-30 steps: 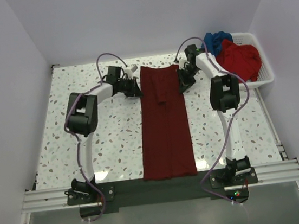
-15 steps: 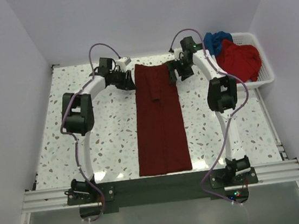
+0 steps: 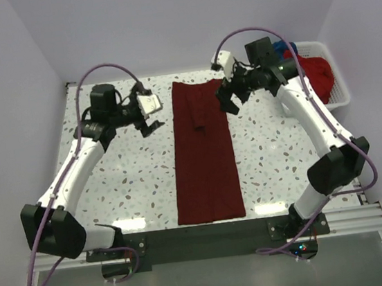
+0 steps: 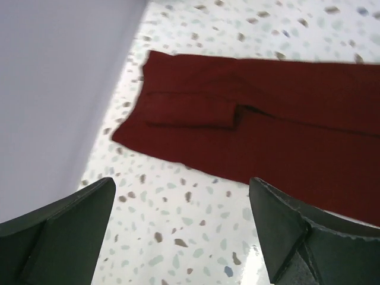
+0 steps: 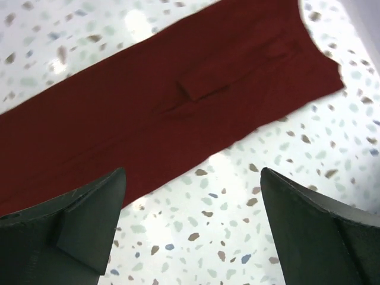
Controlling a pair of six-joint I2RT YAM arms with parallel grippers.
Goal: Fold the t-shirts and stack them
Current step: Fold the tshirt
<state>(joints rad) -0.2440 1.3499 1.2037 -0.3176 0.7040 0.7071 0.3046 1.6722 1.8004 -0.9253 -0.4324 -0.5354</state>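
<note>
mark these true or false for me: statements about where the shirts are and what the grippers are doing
1. The maroon t-shirt lies flat on the table as a long narrow strip. True.
2. The left gripper is shut on the maroon t-shirt. False: it is open and empty, over bare table beside the shirt.
3. The red t-shirt sits in the white slatted basket. True.
4. The blue t-shirt is spread out on the table. False: it is bunched in the basket, behind the red one.
5. The right gripper is open and holds nothing. True.
</note>
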